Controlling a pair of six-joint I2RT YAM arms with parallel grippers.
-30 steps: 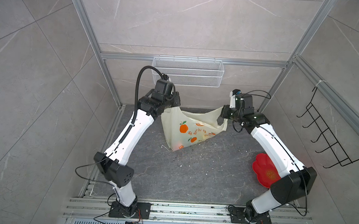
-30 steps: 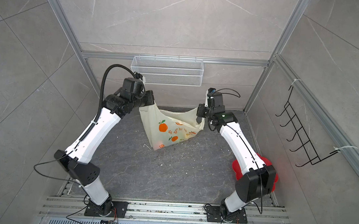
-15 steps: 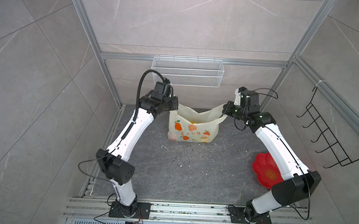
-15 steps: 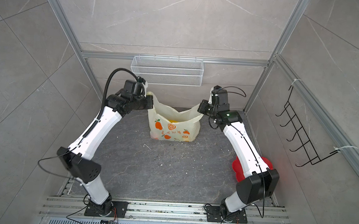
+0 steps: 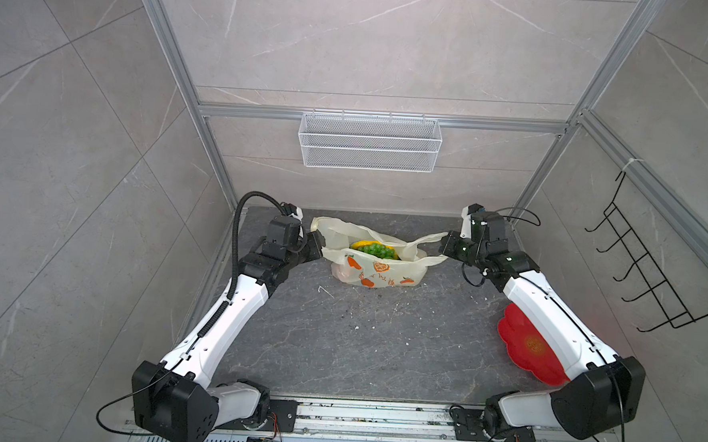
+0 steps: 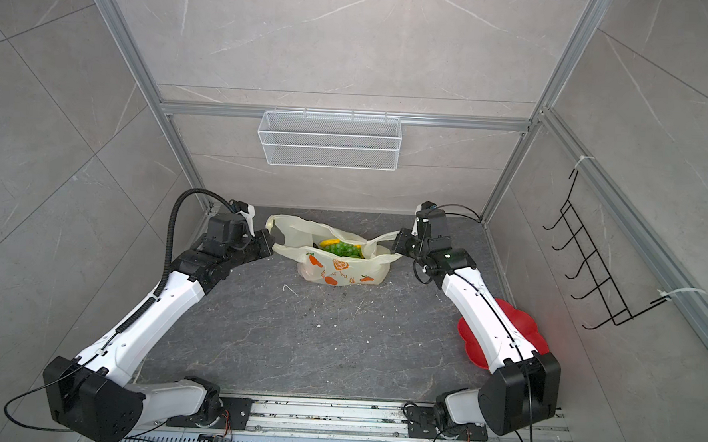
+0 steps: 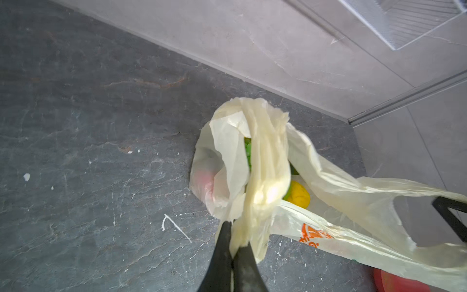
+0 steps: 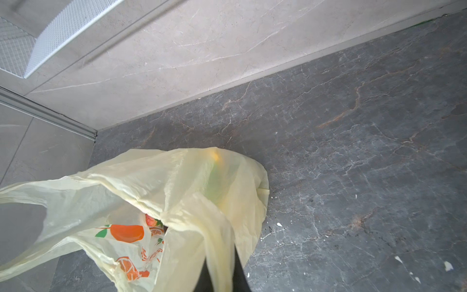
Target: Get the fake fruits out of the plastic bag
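**Bag and pincers, top and wrist views.** The bag (image 5: 383, 270), a thin, translucent pale-yellow carrier printed with orange-red fruit, is resting on the dark stone tabletop (image 5: 337, 346) near the middle of its far edge. Its body is slumping on the surface. Its two loop handles are stretching outward, one to each side, so the mouth is gaping upward.

The left pincer (image 5: 319, 245) is pressing shut on the left handle. In the left wrist view the twisted strip of film is passing between the two dark fingertips (image 7: 223, 241). The right pincer (image 5: 443, 248) is likewise pinching the right handle, and in the right wrist view the film is draping over its fingers.

The fruits are lying inside the bag. Green grapes (image 5: 377, 251) are showing through the mouth, with a yellow fruit (image 5: 361, 244) touching them on the far-left side. In the left wrist view a pinkish shape is showing through the bag wall; what it is cannot be told.

A red plate (image 5: 520, 347) is lying by the right edge of the tabletop, partly under the right arm and well apart from the bag. A white wire basket (image 5: 369, 141) is hanging on the back wall, and a black hook rack (image 5: 652, 283) is hanging on the right wall.
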